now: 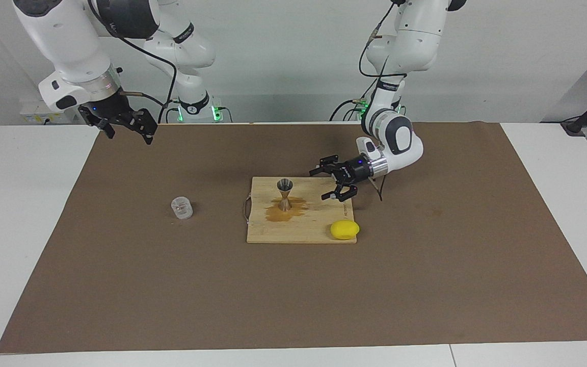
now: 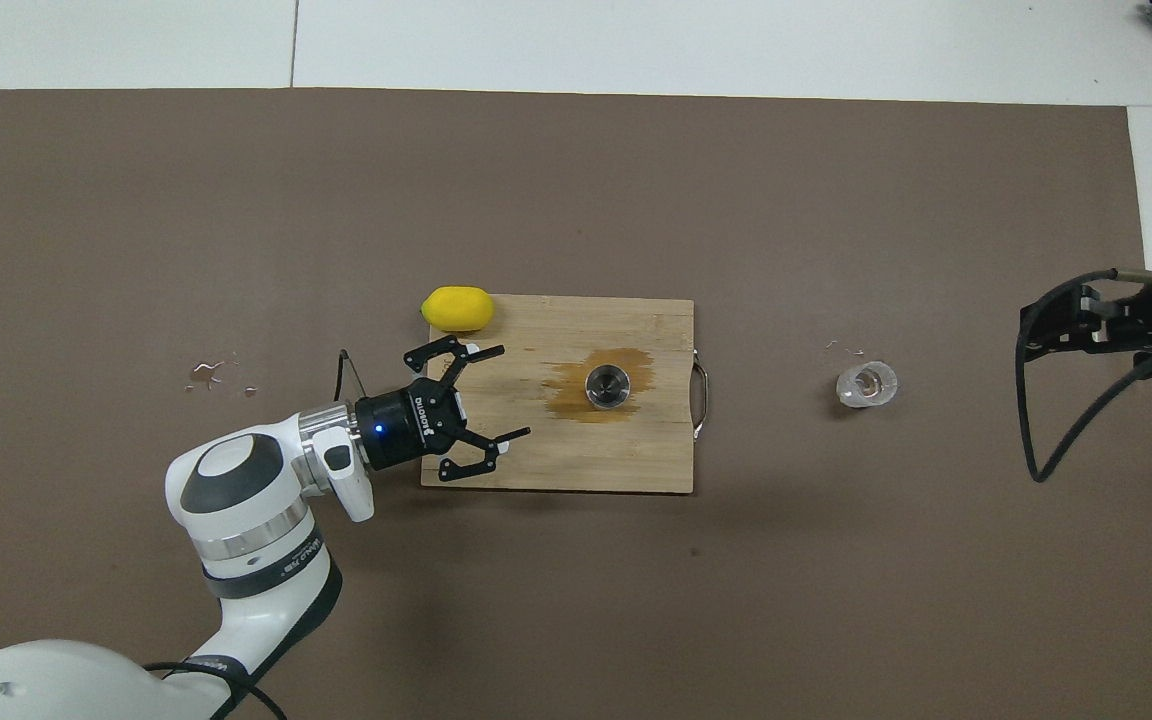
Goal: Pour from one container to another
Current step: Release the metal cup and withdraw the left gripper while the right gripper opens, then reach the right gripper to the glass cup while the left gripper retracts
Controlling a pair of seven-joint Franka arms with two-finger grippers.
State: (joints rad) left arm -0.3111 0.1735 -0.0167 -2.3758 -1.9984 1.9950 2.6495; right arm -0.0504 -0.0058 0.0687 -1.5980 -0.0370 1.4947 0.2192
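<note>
The right gripper hangs spread and empty over the mat's right side, at the right arm's end. A glass cup stands on the mat, well apart from the cutting board at the table's middle. There a metal jigger stands upright in a brown puddle. The left gripper hovers spread over the board near the jigger, a lemon at the board's corner.

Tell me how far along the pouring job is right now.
The pour looks done: the jigger stands upright on the cutting board in a brown spill, and the glass cup sits upright on the mat, toward the right arm's end. Nothing is in hand: the left gripper is open over the board, the right gripper raised, waiting. Little seems left.
</note>
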